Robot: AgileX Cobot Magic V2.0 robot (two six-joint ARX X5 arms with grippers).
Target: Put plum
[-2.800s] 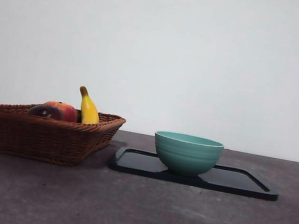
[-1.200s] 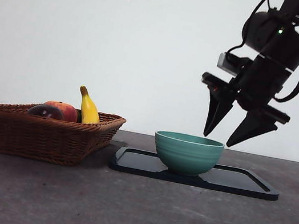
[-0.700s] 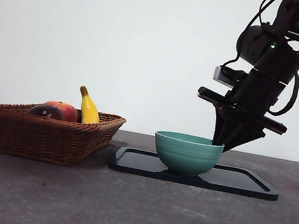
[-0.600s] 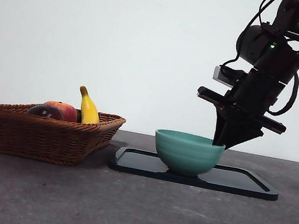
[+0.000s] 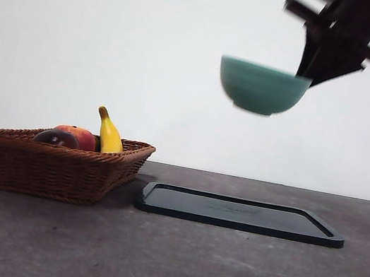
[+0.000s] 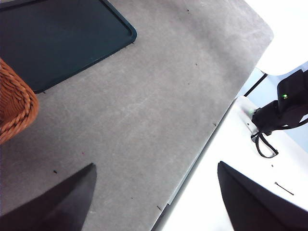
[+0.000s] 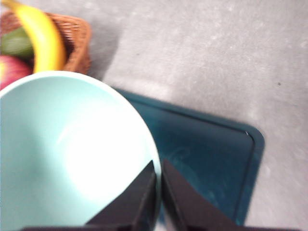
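— where's the plum?
— lying in the basket, beside the peach and banana.
— and the right gripper?
— clamped on the rim of the bowl, holding it in the air above the tray.
— left gripper?
— spread wide, gripping nothing, over bare table near its edge.

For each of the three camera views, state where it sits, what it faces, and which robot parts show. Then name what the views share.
Front view: low at table height, facing the wall; right gripper holds the bowl above the tray.
Left wrist view: looks down on the table; left gripper open.
Right wrist view: looks down into the bowl.
Shared: tray and basket.
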